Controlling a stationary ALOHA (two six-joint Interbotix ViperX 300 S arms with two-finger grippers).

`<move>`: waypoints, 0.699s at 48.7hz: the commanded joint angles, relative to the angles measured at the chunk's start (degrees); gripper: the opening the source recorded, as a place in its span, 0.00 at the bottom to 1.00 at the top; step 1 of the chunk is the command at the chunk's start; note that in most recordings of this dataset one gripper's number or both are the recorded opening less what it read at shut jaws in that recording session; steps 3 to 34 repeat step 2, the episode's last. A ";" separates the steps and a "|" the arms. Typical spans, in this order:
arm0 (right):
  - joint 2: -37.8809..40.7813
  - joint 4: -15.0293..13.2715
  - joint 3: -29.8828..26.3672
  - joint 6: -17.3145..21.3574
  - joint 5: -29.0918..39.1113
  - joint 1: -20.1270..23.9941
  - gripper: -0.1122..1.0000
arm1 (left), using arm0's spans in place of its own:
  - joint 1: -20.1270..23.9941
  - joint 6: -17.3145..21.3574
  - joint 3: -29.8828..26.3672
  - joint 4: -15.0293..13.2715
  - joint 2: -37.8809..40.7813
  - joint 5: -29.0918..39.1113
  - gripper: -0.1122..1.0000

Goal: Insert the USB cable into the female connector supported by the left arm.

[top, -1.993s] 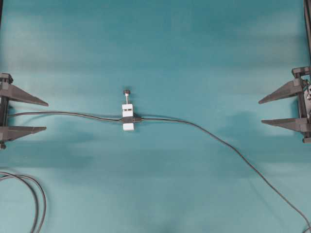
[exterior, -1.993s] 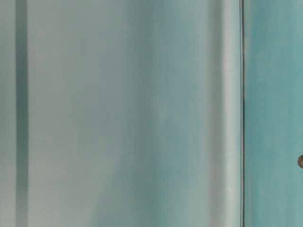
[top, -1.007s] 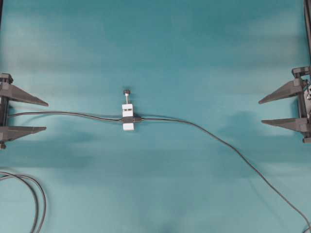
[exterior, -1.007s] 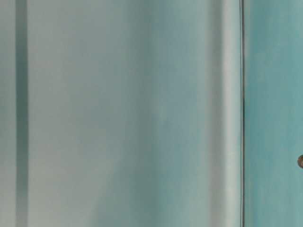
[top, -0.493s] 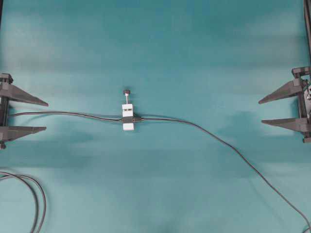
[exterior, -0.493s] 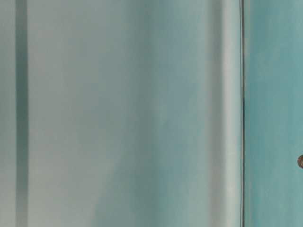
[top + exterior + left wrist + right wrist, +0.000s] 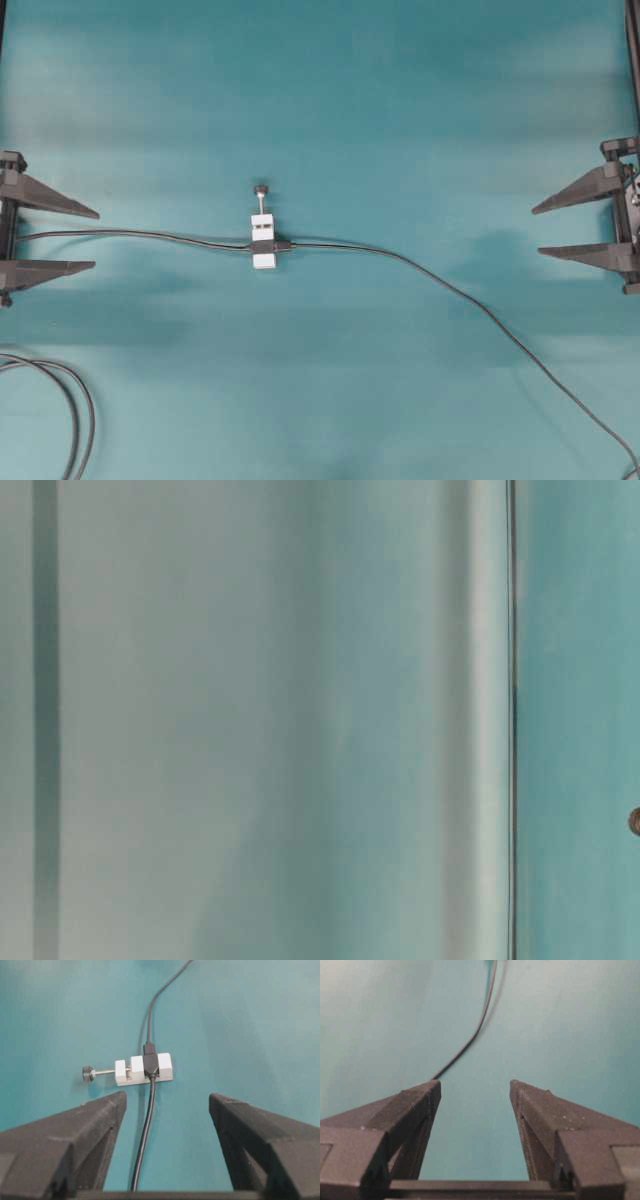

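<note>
— Grippers first?
— Left gripper [image 7: 92, 238] at my left edge, jaws apart, empty; right gripper [image 7: 536, 230] at the right edge, likewise spread.
— And the connector?
— Connector [image 7: 263, 242] lies mid-mat [image 7: 400, 120], well apart from both, USB cable [image 7: 450, 292] already meeting its black band. I see bare mat between.

L tool [image 7: 95, 239] & R tool [image 7: 537, 231] both agape, holding nothing.

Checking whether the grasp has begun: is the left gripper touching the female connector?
Apart. In the overhead view the left gripper sits at the table edge, jaws open, with bare teal surface between it and the female connector; the left wrist view shows the same gap.
</note>
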 commanded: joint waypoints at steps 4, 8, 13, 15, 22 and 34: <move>0.35 -0.18 -0.70 0.00 -0.62 0.09 0.67 | -0.09 0.18 -1.41 0.18 0.44 -0.26 0.79; 0.35 -0.18 -0.70 0.00 -0.62 0.09 0.67 | -0.09 0.18 -1.41 0.18 0.44 -0.26 0.79; 0.35 -0.18 -0.70 0.00 -0.62 0.09 0.67 | -0.09 0.18 -1.41 0.18 0.44 -0.26 0.79; 0.35 -0.18 -0.70 0.00 -0.62 0.09 0.67 | -0.09 0.18 -1.41 0.18 0.44 -0.26 0.79; 0.35 -0.18 -0.70 0.00 -0.62 0.09 0.67 | -0.09 0.18 -1.41 0.18 0.44 -0.26 0.79; 0.35 -0.18 -0.70 0.00 -0.62 0.09 0.67 | -0.09 0.18 -1.41 0.18 0.44 -0.26 0.79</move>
